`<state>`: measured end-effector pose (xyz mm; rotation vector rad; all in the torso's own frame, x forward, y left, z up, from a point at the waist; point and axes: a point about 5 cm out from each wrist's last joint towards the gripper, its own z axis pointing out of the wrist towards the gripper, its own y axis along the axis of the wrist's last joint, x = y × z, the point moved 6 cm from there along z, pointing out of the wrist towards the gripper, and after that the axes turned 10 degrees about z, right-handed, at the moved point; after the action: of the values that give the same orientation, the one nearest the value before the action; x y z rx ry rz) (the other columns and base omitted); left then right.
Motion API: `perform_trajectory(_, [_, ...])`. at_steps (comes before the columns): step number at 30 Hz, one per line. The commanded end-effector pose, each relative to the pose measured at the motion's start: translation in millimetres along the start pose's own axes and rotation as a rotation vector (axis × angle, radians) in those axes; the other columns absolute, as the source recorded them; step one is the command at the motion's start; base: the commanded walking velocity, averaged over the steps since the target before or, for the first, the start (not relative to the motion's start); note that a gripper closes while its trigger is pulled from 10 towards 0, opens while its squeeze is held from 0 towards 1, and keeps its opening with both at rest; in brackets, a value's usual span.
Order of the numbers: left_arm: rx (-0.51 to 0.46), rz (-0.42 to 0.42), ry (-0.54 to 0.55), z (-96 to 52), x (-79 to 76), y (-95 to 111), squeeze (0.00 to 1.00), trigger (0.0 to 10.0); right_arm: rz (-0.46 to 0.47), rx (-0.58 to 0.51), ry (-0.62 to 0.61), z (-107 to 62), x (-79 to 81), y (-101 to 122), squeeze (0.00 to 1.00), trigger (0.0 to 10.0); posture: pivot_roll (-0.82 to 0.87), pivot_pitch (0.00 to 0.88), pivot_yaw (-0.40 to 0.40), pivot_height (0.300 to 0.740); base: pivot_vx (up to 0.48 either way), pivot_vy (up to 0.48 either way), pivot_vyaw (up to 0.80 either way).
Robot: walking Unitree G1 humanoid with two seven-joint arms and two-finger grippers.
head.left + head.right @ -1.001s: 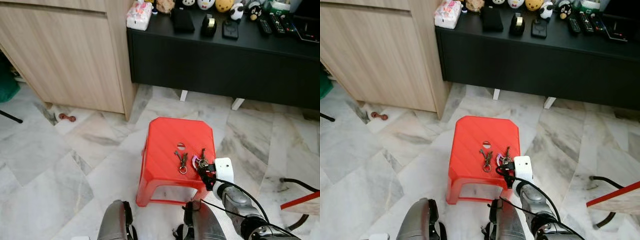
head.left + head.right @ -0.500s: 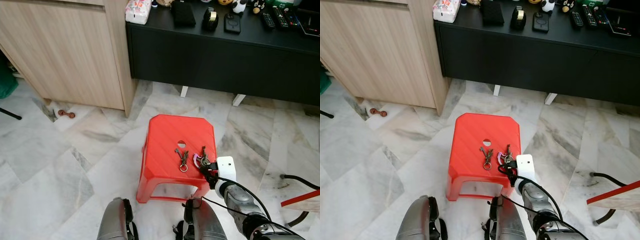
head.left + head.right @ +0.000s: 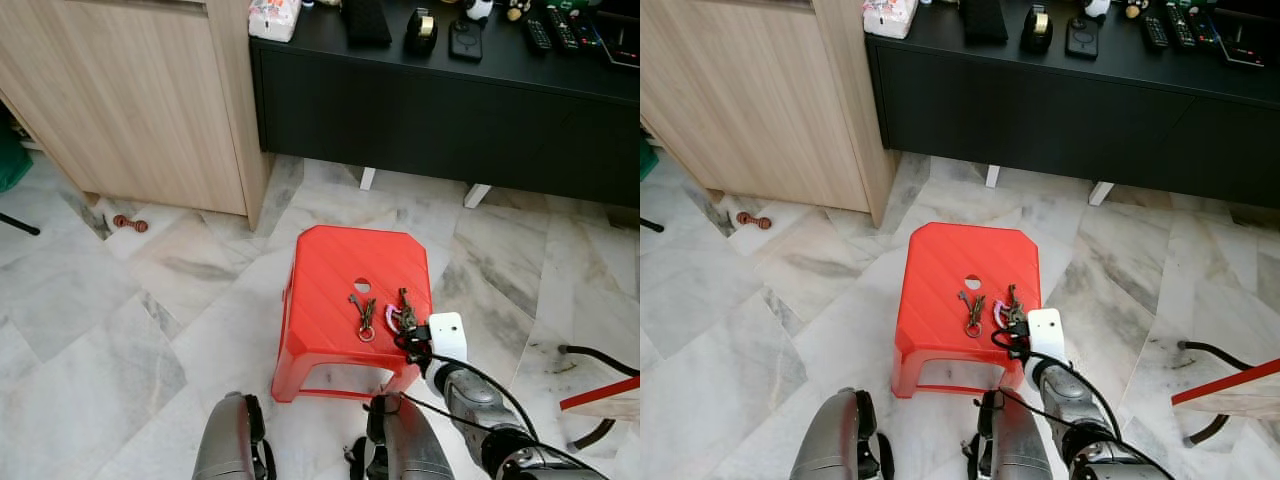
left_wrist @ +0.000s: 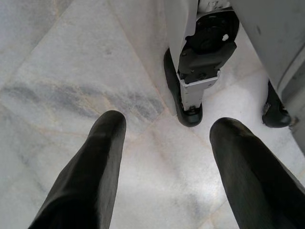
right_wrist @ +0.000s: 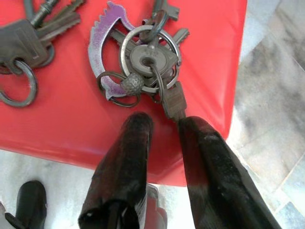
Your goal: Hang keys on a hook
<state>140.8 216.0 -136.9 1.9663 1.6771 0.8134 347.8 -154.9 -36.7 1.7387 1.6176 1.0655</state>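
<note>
Head camera: the right hand [image 3: 410, 341] reaches the near edge of a glossy red plastic stool [image 3: 330, 275], where two key bunches lie. Right wrist: its fingers [image 5: 128, 143], slightly parted, grasp nothing, tips touching the steel key bunch [image 5: 143, 57] with purple tag; pinching the nearest key should lift it cleanly. Left wrist: left hand [image 4: 164, 157] open above marble floor [image 4: 52, 71]

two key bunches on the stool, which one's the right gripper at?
The bunch with the purple tag, nearer the stool's right edge. The right gripper sits at its lowest key, fingers slightly apart. The plain bunch lies further left, untouched.
</note>
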Motion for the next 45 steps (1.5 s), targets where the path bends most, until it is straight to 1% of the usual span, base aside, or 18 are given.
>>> perform_trajectory(1, [0.073,0.025,-0.072,-6.3,-21.5,-20.4,0.0,10.0,0.004,0.013,0.017,-1.3,2.3,-7.3,0.0,0.0,0.07,0.274,-0.117,0.619,0.0,0.0,0.0])
perform_trajectory(4, [0.08,0.027,-0.071,-5.7,-21.0,-20.8,0.0,10.0,0.011,-0.016,0.051,0.5,10.6,0.5,0.0,0.0,0.07,0.269,-0.116,0.619,0.0,0.0,0.0])
perform_trajectory(12, [0.08,0.028,-0.07,-3.3,-20.4,-18.0,0.0,10.0,0.004,-0.034,0.075,1.1,16.4,4.5,0.0,0.0,0.06,0.258,-0.116,0.619,0.0,0.0,0.0])
perform_trajectory(19, [0.081,0.028,-0.071,-2.2,-20.3,-16.9,0.0,10.0,0.016,-0.059,0.069,0.0,15.7,5.1,0.0,0.0,0.06,0.253,-0.116,0.619,0.0,0.0,0.0])
perform_trajectory(20, [0.082,0.029,-0.072,-1.8,-20.3,-16.7,0.0,10.0,0.024,-0.079,0.069,-0.6,16.5,6.3,0.0,0.0,0.06,0.253,-0.117,0.619,0.0,0.0,0.0])
perform_trajectory(26, [0.084,0.027,-0.072,-1.1,-20.4,-16.2,0.0,10.0,0.034,-0.107,0.073,-2.3,19.0,5.3,0.0,0.0,0.06,0.25,-0.117,0.619,0.0,0.0,0.0])
perform_trajectory(33, [0.088,0.028,-0.073,0.0,-20.4,-15.5,0.0,10.0,0.048,-0.129,0.042,-4.1,13.6,4.9,0.0,0.0,0.06,0.243,-0.118,0.619,0.0,0.0,0.0])
perform_trajectory(35, [0.088,0.028,-0.073,0.5,-20.2,-14.9,0.0,10.0,0.047,-0.148,0.028,-4.7,11.3,7.7,0.0,0.0,0.06,0.242,-0.118,0.619,0.0,0.0,0.0])
perform_trajectory(37, [0.088,0.028,-0.073,1.3,-20.0,-14.0,0.0,10.0,0.014,-0.198,-0.022,-6.3,4.0,16.4,0.0,0.0,0.06,0.238,-0.117,0.619,0.0,0.0,0.0])
perform_trajectory(38, [0.089,0.029,-0.073,2.4,-19.8,-12.8,0.0,10.0,-0.018,-0.248,-0.038,-8.2,2.4,25.1,0.0,0.0,0.06,0.229,-0.117,0.619,0.0,0.0,0.0])
perform_trajectory(40, [0.09,0.029,-0.073,3.0,-19.7,-12.1,0.0,10.0,-0.023,-0.266,-0.032,-8.7,4.0,28.3,0.0,0.0,0.06,0.226,-0.116,0.619,0.0,0.0,0.0])
perform_trajectory(42, [0.091,0.029,-0.071,6.1,-19.0,-8.3,0.0,10.0,-0.022,-0.347,-0.028,-11.6,6.7,44.2,0.0,0.0,0.06,0.208,-0.113,0.619,0.0,0.0,0.0])
perform_trajectory(45, [0.092,0.029,-0.07,8.0,-18.4,-5.9,0.0,10.0,-0.03,-0.375,-0.041,-13.0,5.2,49.9,0.0,0.0,0.05,0.193,-0.113,0.619,0.0,0.0,0.0])
